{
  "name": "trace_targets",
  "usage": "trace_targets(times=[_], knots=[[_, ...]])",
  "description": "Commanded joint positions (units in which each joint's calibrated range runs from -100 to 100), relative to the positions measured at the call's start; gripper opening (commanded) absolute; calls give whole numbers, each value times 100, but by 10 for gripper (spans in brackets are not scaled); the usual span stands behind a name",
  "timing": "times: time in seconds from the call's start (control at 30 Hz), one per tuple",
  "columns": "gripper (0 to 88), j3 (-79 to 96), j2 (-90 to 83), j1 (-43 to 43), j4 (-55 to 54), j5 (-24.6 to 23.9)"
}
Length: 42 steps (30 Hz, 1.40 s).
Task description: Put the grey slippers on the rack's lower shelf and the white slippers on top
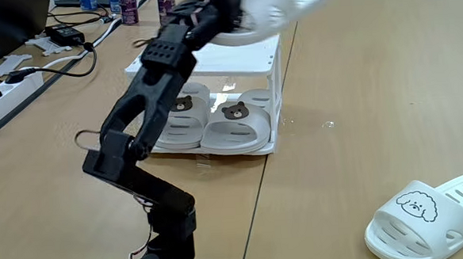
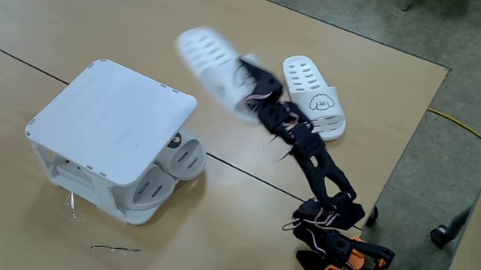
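Observation:
Both grey slippers [image 1: 235,125] [image 2: 184,158] with bear badges lie side by side on the lower shelf [image 1: 266,147] of the white rack [image 1: 228,62] [image 2: 109,116]. My gripper [image 1: 237,14] [image 2: 251,90] is shut on one white slipper [image 1: 281,6] [image 2: 213,63]. It is blurred by motion and held in the air, above and just beside the rack's top. The other white slipper [image 1: 430,214] [image 2: 314,95], with a dog face, lies flat on the table away from the rack.
Power strips and cables [image 1: 22,73] and bottles [image 1: 126,4] sit at the table's far left in a fixed view. A bent wire [image 2: 115,248] lies near the rack. The table edge [image 2: 403,144] runs close behind the arm's base.

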Motion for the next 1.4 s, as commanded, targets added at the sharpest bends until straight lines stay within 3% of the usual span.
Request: trace_targets(times=[0.0,0.23,0.4,0.77,1.3,1.37], knots=[[7,-25,-267,-1203,3,42],[7,156,19,-3209,-5,42],[7,-1026,1391,-3736,-31,42],[7,-5834,5471,-3094,-40,42],[15,-10291,9645,-2510,-57,42],[57,-10552,9821,-2510,-57,42]])
